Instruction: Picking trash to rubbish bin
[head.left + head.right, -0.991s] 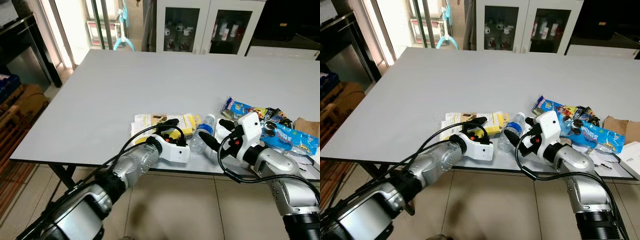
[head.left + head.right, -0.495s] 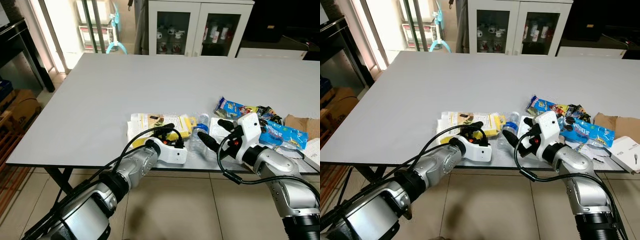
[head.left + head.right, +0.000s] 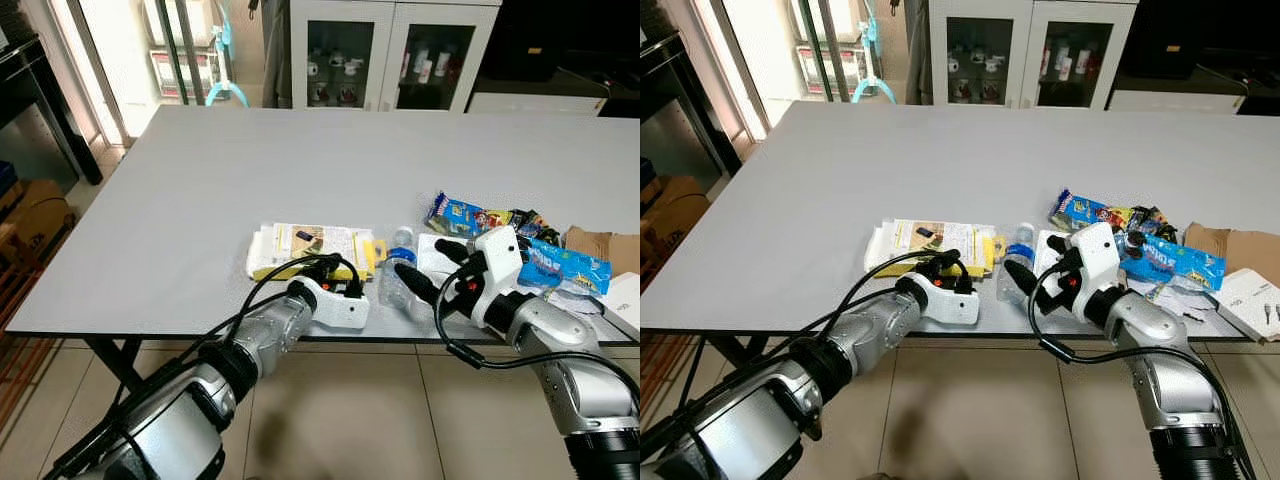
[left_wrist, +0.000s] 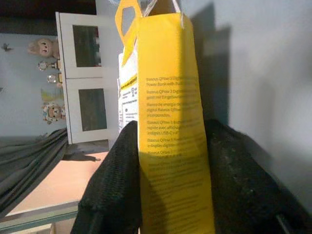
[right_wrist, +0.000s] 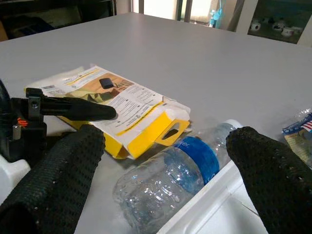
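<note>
- Left eye view: the left gripper (image 3: pixel 322 266) sits at the near edge of the desk (image 3: pixel 200 190), its black fingers clamped across the near end of a flat yellow and white package (image 3: pixel 315 246). Just to its right lies a clear plastic bottle (image 3: pixel 396 277) with a blue label, on its side. The right gripper (image 3: pixel 432 269) is spread wide at the bottle, both fingers short of it, not touching as far as I can judge.
- Right eye view: beyond the right gripper, a heap of snack wrappers (image 3: pixel 1140 240) and a piece of brown cardboard (image 3: pixel 1230 249) wait on the desk. No bin can be seen.
- Left wrist view: the yellow package edge stands pinched between both fingers (image 4: pixel 114 180). The hold is on one end only, so the thin card could bend or slip out when lifted.
- Right wrist view: the bottle lies beyond the open fingers (image 5: pixel 58 170), touching the package's yellow tab. Closing on the round, crushable bottle could squirt it sideways off the desk edge, or nudge the package.
</note>
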{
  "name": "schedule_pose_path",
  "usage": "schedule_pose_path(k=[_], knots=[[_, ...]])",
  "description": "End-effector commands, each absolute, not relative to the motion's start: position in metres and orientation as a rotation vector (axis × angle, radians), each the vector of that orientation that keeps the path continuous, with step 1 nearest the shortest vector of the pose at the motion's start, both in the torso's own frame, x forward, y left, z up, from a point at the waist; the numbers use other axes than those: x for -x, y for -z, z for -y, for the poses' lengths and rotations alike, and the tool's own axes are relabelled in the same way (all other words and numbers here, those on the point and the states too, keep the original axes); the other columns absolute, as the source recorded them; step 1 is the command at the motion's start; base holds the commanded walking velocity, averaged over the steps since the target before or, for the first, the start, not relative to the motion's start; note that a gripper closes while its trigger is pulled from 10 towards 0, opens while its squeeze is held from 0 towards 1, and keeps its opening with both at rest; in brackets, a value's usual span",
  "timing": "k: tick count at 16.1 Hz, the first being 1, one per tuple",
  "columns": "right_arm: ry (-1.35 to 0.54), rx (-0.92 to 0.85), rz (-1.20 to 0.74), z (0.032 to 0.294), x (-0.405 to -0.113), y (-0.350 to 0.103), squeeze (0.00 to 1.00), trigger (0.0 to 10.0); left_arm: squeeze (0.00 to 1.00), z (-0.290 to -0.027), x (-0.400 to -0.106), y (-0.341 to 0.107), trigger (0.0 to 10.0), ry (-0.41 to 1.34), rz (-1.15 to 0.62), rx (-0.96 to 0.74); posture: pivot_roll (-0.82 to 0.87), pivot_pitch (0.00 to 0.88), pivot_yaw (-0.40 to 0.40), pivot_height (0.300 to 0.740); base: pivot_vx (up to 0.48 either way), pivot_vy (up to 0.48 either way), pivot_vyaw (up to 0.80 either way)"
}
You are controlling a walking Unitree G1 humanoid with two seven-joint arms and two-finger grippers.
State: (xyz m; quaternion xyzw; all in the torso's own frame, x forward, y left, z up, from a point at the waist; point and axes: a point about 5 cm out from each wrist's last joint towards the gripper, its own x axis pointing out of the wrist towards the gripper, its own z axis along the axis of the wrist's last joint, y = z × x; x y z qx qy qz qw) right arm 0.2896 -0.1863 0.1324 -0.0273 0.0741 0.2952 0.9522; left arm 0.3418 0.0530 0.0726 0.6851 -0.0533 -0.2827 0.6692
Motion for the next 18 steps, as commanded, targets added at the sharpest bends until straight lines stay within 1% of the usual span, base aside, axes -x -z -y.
schedule_pose_path(k=[1,6,8,9,10,13,15,16,18], knots=[[-0.597,0.048,-0.149,0.186,-0.288,-0.134,0.00,10.0,0.00,-0.063,-0.340,-0.062,0.0,0.651,0.050,-1.586,-0.04,0.032,0.013,0.740,0.000,0.000,0.00],[-0.606,0.040,-0.144,0.182,-0.289,-0.133,0.00,10.0,0.00,-0.071,-0.345,-0.069,0.0,0.599,0.050,-1.578,-0.03,0.025,0.013,0.740,0.000,0.000,0.00],[-0.612,0.034,-0.140,0.179,-0.290,-0.134,0.00,10.0,0.00,-0.077,-0.357,-0.098,0.0,0.481,0.127,-1.538,-0.03,0.024,0.009,0.740,0.000,0.000,0.00],[-0.615,0.030,-0.139,0.178,-0.290,-0.133,0.00,10.0,0.00,-0.079,-0.360,-0.109,9.6,0.439,0.158,-1.526,-0.02,0.024,0.008,0.740,0.000,0.000,0.00],[-0.623,0.024,-0.137,0.176,-0.290,-0.133,0.00,10.0,0.00,-0.081,-0.363,-0.127,10.0,0.382,0.206,-1.504,-0.02,0.023,0.002,0.740,0.000,0.000,0.00],[-0.640,0.014,-0.121,0.169,-0.294,-0.135,0.00,10.0,0.00,-0.083,-0.364,-0.171,10.0,0.265,0.328,-1.453,-0.02,0.009,-0.003,0.740,0.000,0.000,0.00],[-0.624,0.008,-0.094,0.167,-0.297,-0.138,0.00,10.0,0.00,-0.085,-0.362,-0.190,10.0,0.171,0.394,-1.337,-0.01,0.000,-0.006,0.740,0.000,0.000,0.00],[-0.566,-0.001,-0.055,0.167,-0.304,-0.142,0.00,10.0,0.00,-0.091,-0.363,-0.192,10.0,0.124,0.365,-1.152,-0.01,0.000,-0.007,0.740,0.000,0.000,0.00],[-0.438,-0.061,0.021,0.167,-0.315,-0.151,0.00,10.0,0.00,-0.104,-0.365,-0.183,10.0,0.077,0.257,-0.898,-0.02,0.000,-0.008,0.740,0.000,0.000,0.00]])
